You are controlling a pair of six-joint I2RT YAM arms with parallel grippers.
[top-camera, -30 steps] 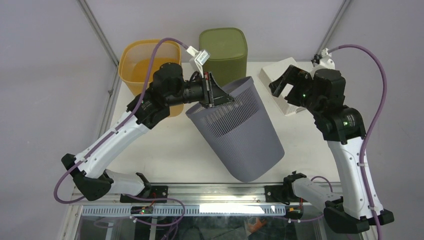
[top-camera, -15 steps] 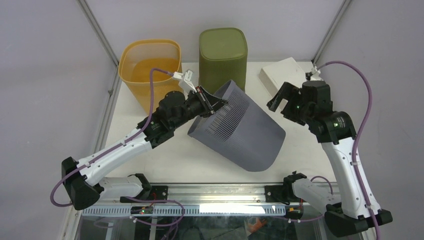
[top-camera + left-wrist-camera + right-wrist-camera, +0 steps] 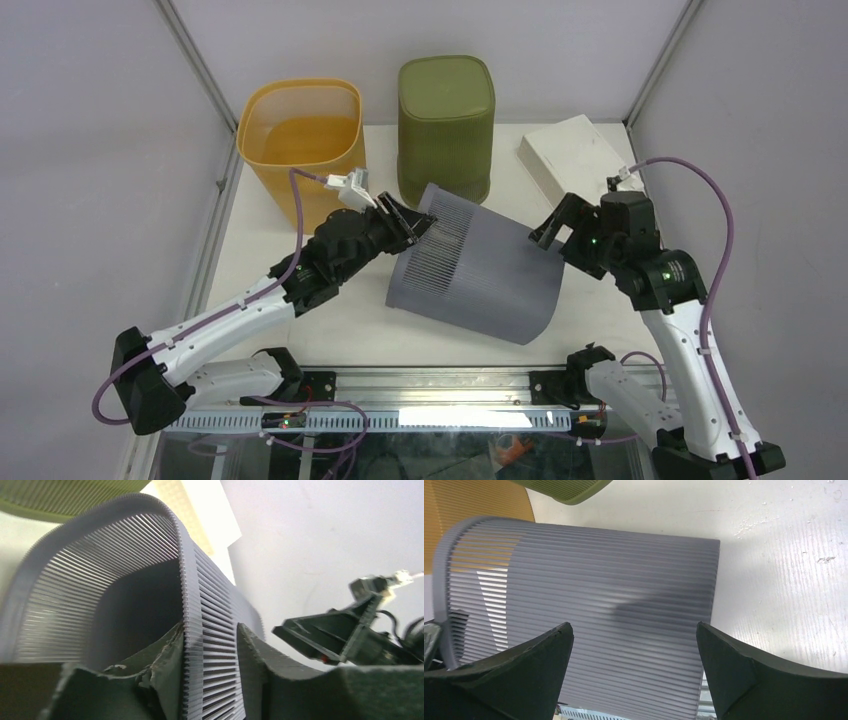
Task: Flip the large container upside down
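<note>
From above, the inside of the grey bin [image 3: 480,275] is hidden, and the left gripper [image 3: 408,222] blends into its rim. The right arm's elbow is cut off at the bottom edge. Whether the right gripper [image 3: 553,222] touches the bin cannot be told.

The left arm reaches low and forward across the table [image 3: 330,320]. Its wrist view shows the fingers [image 3: 165,665] straddling the bin's rim wall, one inside and one outside. The right arm bends up and over, its claw spread wide above the bin's closed end.

The grey bin lies on its side in the middle of the table, its mouth facing left. Its wall is finely ribbed, with slots near the rim. Behind it stand a yellow bin [image 3: 300,130], a green bin [image 3: 447,110] and a white box [image 3: 570,155].
</note>
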